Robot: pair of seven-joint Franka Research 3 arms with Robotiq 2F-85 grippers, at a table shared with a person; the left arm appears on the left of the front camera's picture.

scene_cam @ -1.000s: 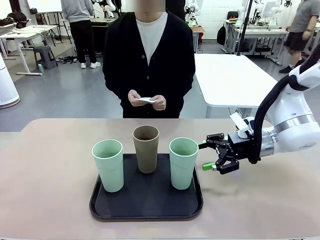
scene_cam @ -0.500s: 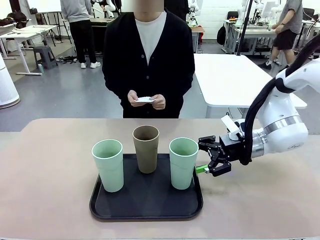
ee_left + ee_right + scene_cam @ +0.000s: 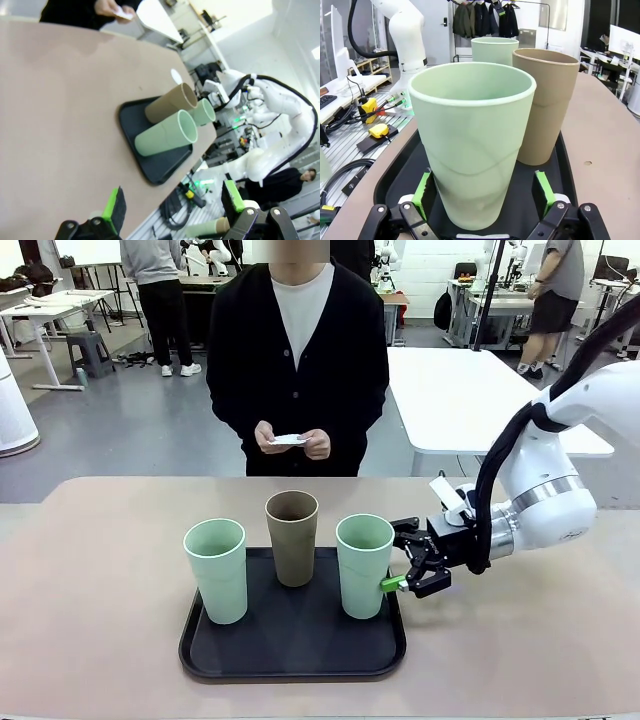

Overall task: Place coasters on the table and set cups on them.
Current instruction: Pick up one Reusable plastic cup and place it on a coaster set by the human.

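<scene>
The right gripper (image 3: 400, 558) is wide open, its pads on either side of the right mint cup (image 3: 364, 565) low down, not clamped on it. That cup, the brown cup (image 3: 292, 537) and the left mint cup (image 3: 216, 570) stand upright on the tray (image 3: 292, 655) on the table (image 3: 100, 620). The person's hands (image 3: 318, 447) hold the coasters (image 3: 290, 439) beyond the far edge. The left gripper (image 3: 174, 200) is open and empty.

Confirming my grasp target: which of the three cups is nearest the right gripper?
The mint green cup at the tray's right end; the open right gripper straddles its lower part.
</scene>
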